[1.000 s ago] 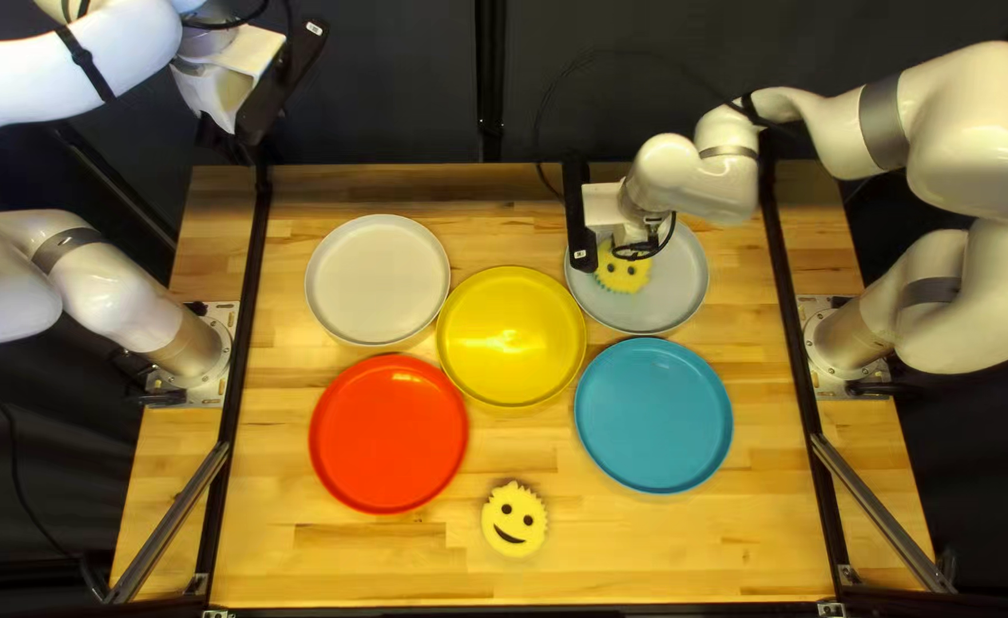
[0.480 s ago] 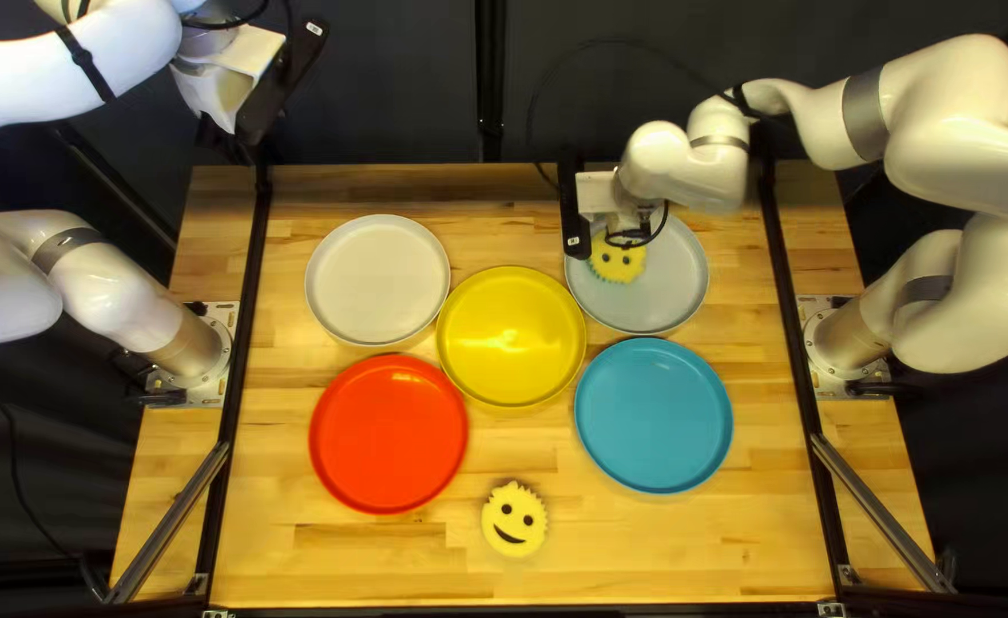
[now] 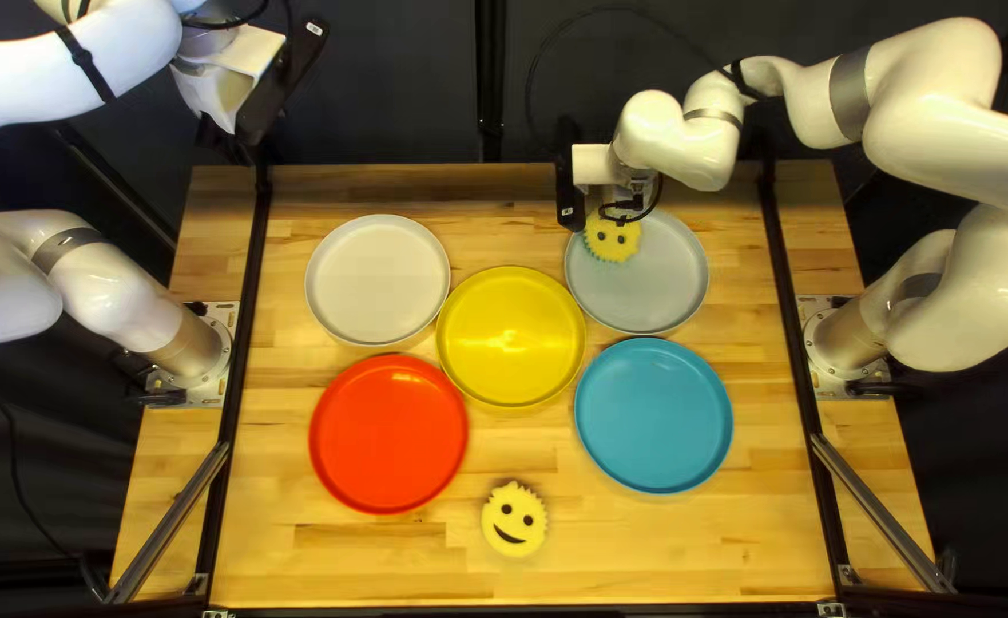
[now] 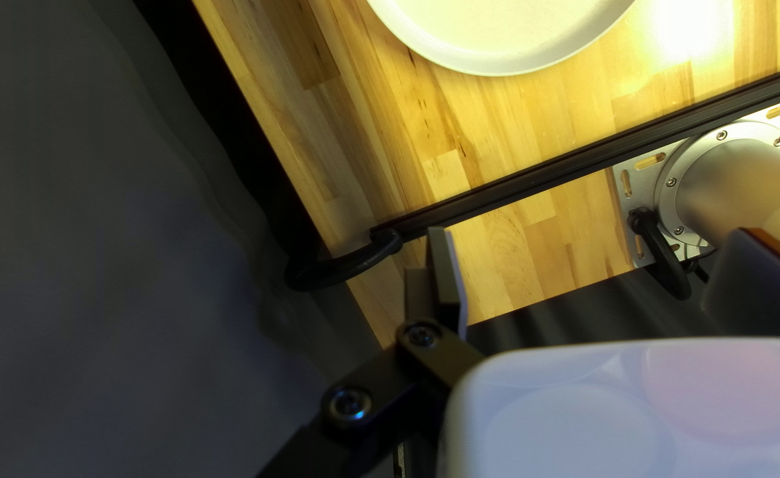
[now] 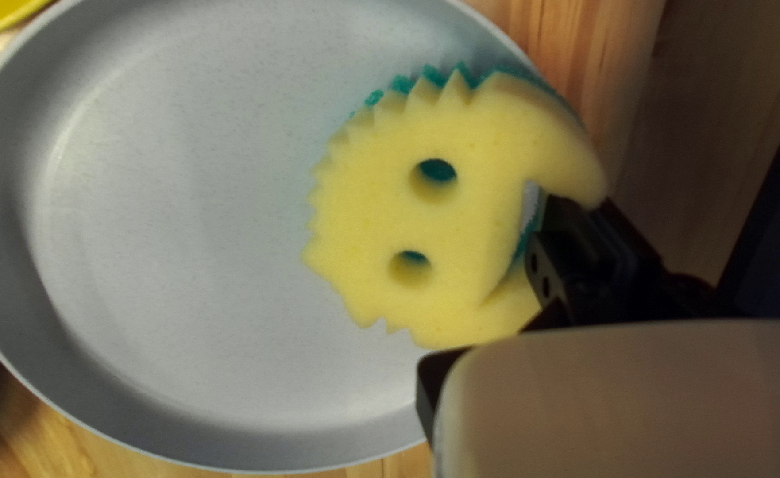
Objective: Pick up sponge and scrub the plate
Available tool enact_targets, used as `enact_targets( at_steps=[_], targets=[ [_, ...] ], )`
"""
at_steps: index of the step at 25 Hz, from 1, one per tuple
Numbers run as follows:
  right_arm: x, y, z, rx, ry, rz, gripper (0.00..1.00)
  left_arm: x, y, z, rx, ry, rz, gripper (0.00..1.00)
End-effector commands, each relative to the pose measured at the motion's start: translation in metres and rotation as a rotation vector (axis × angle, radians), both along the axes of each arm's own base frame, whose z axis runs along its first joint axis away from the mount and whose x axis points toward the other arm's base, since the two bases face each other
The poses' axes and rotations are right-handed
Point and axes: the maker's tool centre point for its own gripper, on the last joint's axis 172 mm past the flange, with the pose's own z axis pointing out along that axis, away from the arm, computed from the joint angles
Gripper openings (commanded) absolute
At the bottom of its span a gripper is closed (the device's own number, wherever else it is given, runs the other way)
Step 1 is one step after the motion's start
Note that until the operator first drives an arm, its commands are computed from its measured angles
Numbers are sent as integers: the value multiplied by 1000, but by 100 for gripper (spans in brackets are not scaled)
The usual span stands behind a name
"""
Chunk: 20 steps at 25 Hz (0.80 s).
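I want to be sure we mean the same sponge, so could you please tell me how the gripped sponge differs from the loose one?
The gripped sponge is held by my right gripper; the loose sponge is held by neither.
The gripped sponge is over the grey plate, the loose sponge on the bare tabletop.
Both are yellow smiley faces with spiky edges.

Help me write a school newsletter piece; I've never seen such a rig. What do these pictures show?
This robot has a left arm and a right arm. One camera looks down from above; the other two pictures come from cameras mounted on the arms. On the wooden table lie a white plate, grey plate, yellow plate, red plate, blue plate and a loose smiley sponge. The right claw grips a second sponge over the grey plate; the left claw, raised, holds nothing.
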Motion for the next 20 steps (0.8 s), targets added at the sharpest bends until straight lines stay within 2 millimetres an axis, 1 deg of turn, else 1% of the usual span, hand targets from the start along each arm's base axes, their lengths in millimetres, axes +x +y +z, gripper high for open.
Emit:
enact_targets(
  at_steps=[1,2,3,5,11,13,18,20],
  targets=[
    [-1,22,1,-11,2,20,0,0,0,0,0,0,0,100],
    [-2,25,1,-13,2,23,0,0,0,0,0,0,0,100],
    [-2,33,2,-16,3,30,0,0,0,0,0,0,0,100],
    [-4,39,3,-20,3,38,0,0,0,0,0,0,0,100],
    [-3,45,0,-27,2,39,0,0,0,0,0,0,0,100],
    [-1,38,-3,-28,7,21,0,0,0,0,0,0,0,100],
    [2,6,-6,-12,22,-46,0,0,0,0,0,0,0,100],
    [2,-3,-6,-6,24,-65,0,0,0,0,0,0,0,100]
  ],
)
